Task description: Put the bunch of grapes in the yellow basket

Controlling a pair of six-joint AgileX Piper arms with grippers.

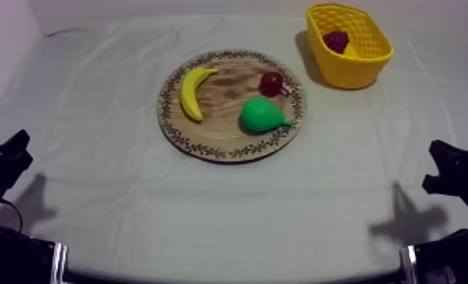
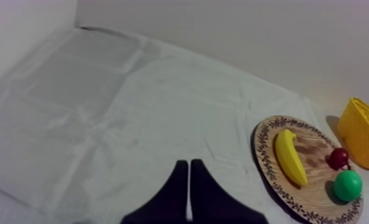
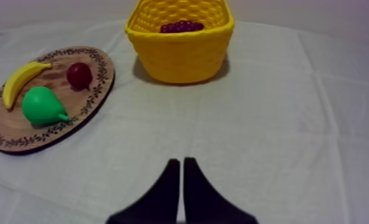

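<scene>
You have: bunch of grapes [image 1: 336,40], inside yellow basket [image 1: 357,72], long axis unclear; left gripper [image 2: 189,163], right gripper [image 3: 181,161], both low, jaws pressed together.

1. The bunch of grapes [image 3: 182,26] lies in the yellow basket [image 3: 180,53]. From the right wrist, the near wall hides all but the top of the bunch.
2. From the left wrist, the picture's edge cuts off part of the basket.
3. In the top view, the left arm [image 1: 10,260] leaves the frame at lower left and the right arm [image 1: 452,260] at lower right.
</scene>
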